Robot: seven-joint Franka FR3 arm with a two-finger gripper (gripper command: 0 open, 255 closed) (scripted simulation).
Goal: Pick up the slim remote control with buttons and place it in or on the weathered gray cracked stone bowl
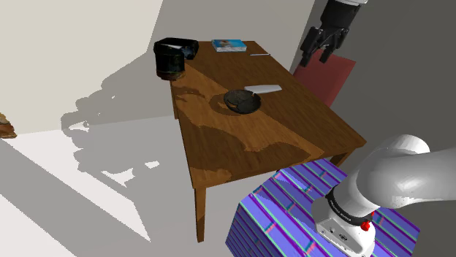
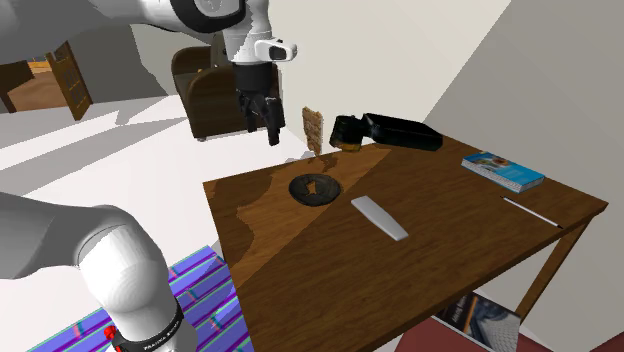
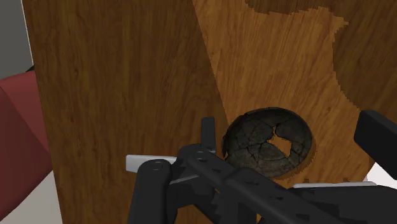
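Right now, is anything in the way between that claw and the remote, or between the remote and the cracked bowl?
Nothing visible does. The open gripper hangs in clear air above the wooden table. The slim grey remote lies uncovered, and only bare wood separates it from the cracked bowl beside it.

Remote [image 3: 145, 163] mid-section, bowl [image 3: 267, 137] edge hidden behind end effector [image 3: 291, 130]; its buttons too small to tell.

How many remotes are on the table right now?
1. The pale slim remote lies flat on the wooden table, close beside the cracked dark bowl but not touching it. The black container at the far corner could hide another.
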